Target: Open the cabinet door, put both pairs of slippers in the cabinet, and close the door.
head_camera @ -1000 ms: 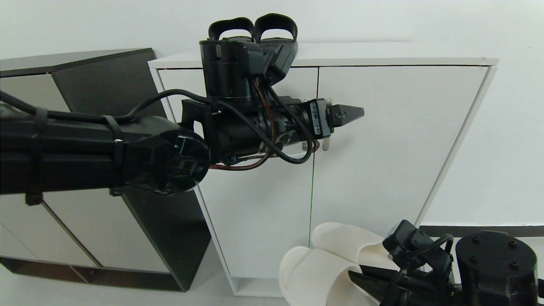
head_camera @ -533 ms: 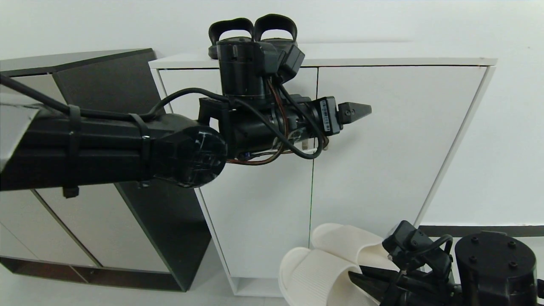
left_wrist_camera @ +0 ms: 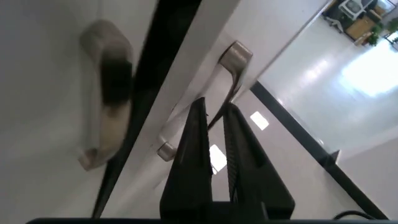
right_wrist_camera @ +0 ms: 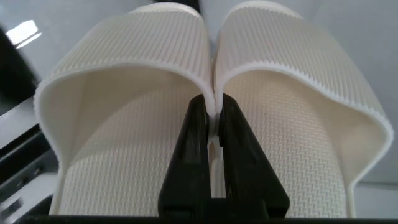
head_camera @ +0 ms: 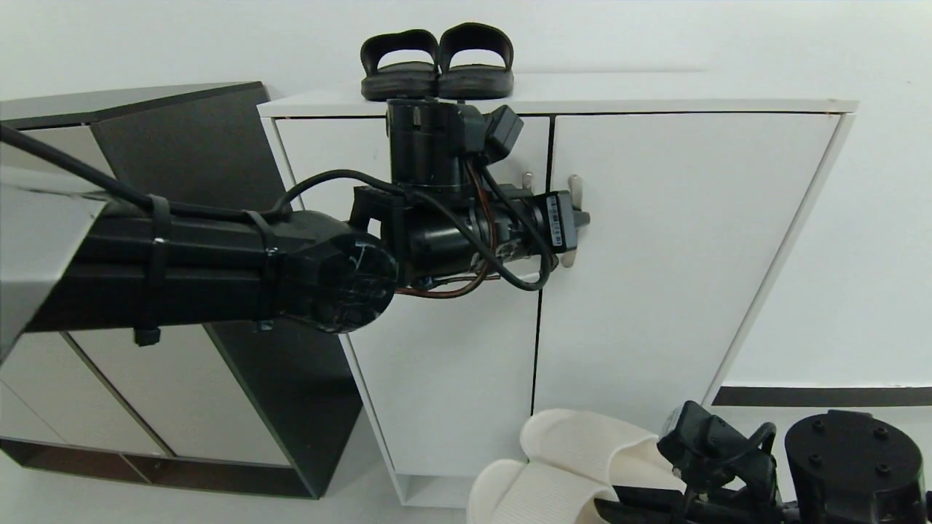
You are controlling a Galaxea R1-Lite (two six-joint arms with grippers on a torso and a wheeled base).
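1. Plainly, the white cabinet (head_camera: 655,255) is the largest thing, with its right door slightly ajar and a dark cabinet (head_camera: 182,138) against its left side.
2. The right door (head_camera: 692,306) meets the left door at a middle seam. Since the handles flank that seam, its left edge likely swings out, toward the robot.
3. The left arm reaches across the left door, and the left gripper (head_camera: 580,217) sits at the right door's handle (head_camera: 575,188), near that door's top left corner.
4. The white slippers (head_camera: 575,451) hang low before the cabinet's bottom edge, below the seam. The right gripper (right_wrist_camera: 211,106) is clamped on their two touching inner strap edges. Their toes point away from it toward the cabinet's foot, long axes side by side.
5. The black slippers (head_camera: 437,65) stand together on the cabinet top toward its left end, heels at the front edge and toes to the wall.
6. The handle is an upright bar with a vertical long axis. In the left wrist view the fingers (left_wrist_camera: 199,124) are narrow with the bar between them, seemingly pinching it. The pull should run straight out, across that axis, and the left arm is much the nearer.
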